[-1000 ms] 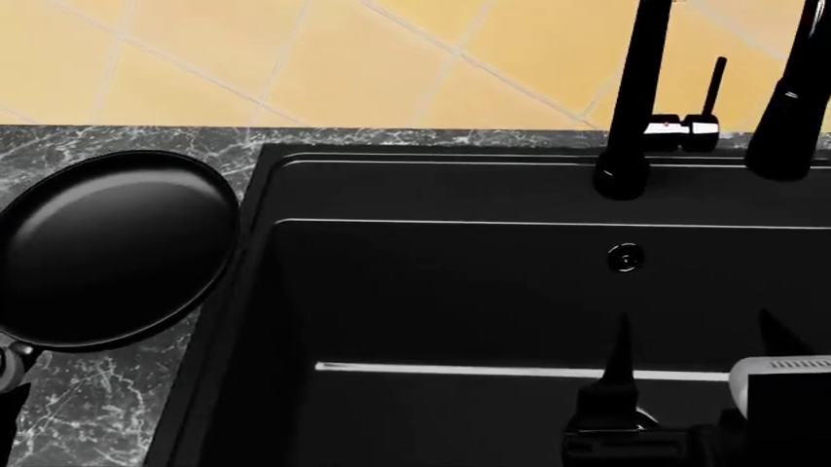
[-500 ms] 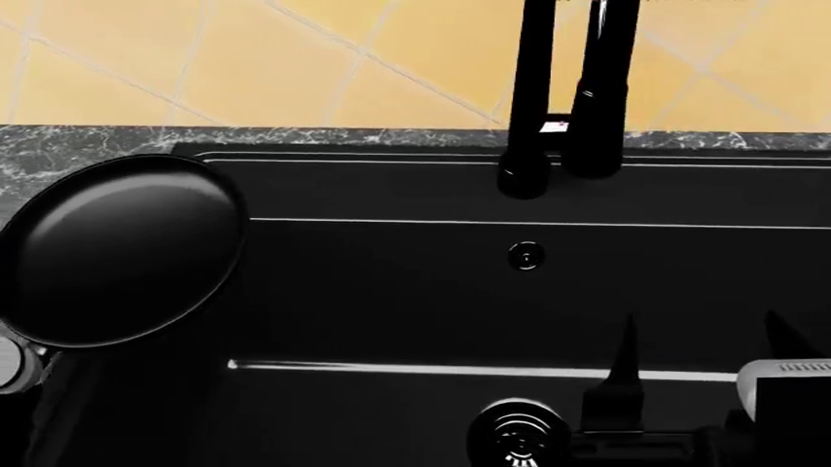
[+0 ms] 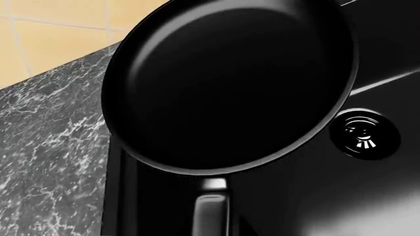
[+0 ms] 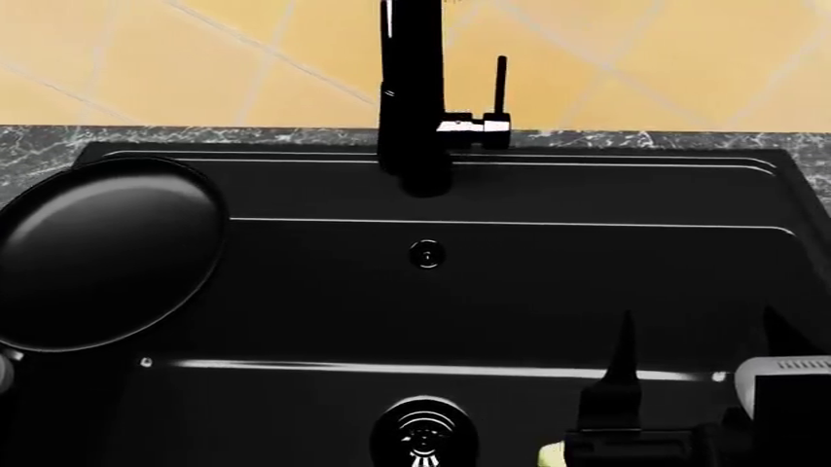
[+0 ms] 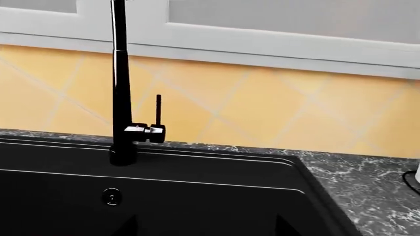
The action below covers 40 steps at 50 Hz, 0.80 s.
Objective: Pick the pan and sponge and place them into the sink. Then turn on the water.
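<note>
Pan (image 4: 104,253) over sink's (image 4: 520,195) left edge, handle toward left end effector; grip state can't tell.

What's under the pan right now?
Under the pan, the left wrist view shows the sink edge and marble counter, with the drain beside it. Whatever lies directly beneath the pan is covered.

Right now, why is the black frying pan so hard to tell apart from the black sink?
Left wrist view: the round glossy black frying pan shows only a soft grey sheen near its rim against the matte black rectangular sink. Head view: thin white glints trace the sink's ledges, and the chrome drain stands out. Nothing looks blurred.
</note>
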### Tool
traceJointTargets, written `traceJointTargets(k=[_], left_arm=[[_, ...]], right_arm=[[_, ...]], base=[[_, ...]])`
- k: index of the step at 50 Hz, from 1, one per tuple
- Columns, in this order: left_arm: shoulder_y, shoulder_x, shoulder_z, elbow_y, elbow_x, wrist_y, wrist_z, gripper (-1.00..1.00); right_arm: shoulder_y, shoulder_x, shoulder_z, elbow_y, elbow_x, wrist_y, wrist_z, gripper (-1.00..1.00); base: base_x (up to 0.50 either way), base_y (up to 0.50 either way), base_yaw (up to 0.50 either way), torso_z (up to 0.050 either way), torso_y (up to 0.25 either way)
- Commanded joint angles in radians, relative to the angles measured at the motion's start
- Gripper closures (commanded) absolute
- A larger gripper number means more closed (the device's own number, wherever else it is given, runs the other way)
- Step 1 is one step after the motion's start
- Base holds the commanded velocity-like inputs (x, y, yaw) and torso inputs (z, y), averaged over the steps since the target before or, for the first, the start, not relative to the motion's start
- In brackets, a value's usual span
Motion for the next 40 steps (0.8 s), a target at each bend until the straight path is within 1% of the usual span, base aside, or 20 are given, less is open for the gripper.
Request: traceJointTargets(k=[1,4,15,18,20,40], left_arm=[[-0.049,0.034,-0.026,-0.016,0.074,0.002,0.038,1.0],[-0.051,0.042,-0.019,-0.021,0.079,0.003,0.031,1.0],[-0.026,0.014,-0.039,-0.006,0.062,0.018,0.033,1.0],[-0.03,0.016,-0.034,-0.008,0.062,0.016,0.028,1.0],[-0.021,0.004,-0.04,-0.009,0.066,0.023,0.041,1.0],[-0.049,0.041,0.006,-0.034,0.099,0.026,0.025,1.0]], right_arm=[[0.017,-0.015,0.023,-0.002,0.0,0.011,-0.019,-1.0],[0.02,-0.016,0.02,-0.003,-0.001,0.012,-0.019,-1.0],[0.014,-0.016,0.023,-0.002,-0.003,0.006,-0.018,-1.0],[0.01,-0.018,0.024,0.0,-0.003,0.004,-0.016,-1.0],[0.01,-0.019,0.022,0.004,-0.005,0.008,-0.011,-1.0],[0.018,-0.02,0.022,0.001,-0.012,0.005,-0.001,-1.0]], base=[[0.0,-0.32,0.0,0.0,0.01],[0.0,-0.32,0.0,0.0,0.0],[0.0,-0.3,0.0,0.0,0.002],[0.0,-0.03,0.0,0.003,0.0],[0.0,0.0,0.0,0.0,0.0],[0.0,0.0,0.0,0.001,0.002]])
